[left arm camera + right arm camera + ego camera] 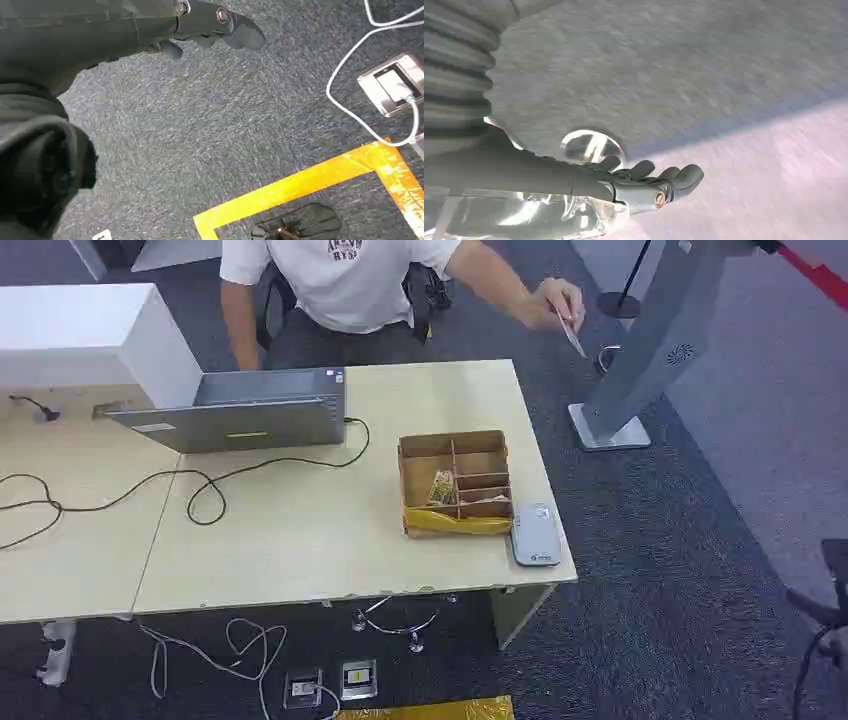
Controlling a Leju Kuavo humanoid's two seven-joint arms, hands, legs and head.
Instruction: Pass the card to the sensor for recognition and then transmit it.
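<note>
Head view: a person's hand (548,302) holds the card (572,337) out past the table's (300,540) far right corner; the sensor (535,533) lies at the near right edge, beside a cardboard box (455,483).
Left wrist view: left hand (210,27) over carpet, fingers loosely apart, holding nothing.
Right wrist view: right hand (649,182), blurred, fingers seemingly extended, nothing in them.

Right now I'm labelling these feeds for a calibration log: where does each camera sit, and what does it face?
Head view: high on the body, looking down at the table, card reader and a person's hand holding a card.
Left wrist view: behind the left hand, facing carpet and yellow tape.
Right wrist view: behind the right hand, facing blurred floor.
Head and left wrist views share the floor socket.
</note>
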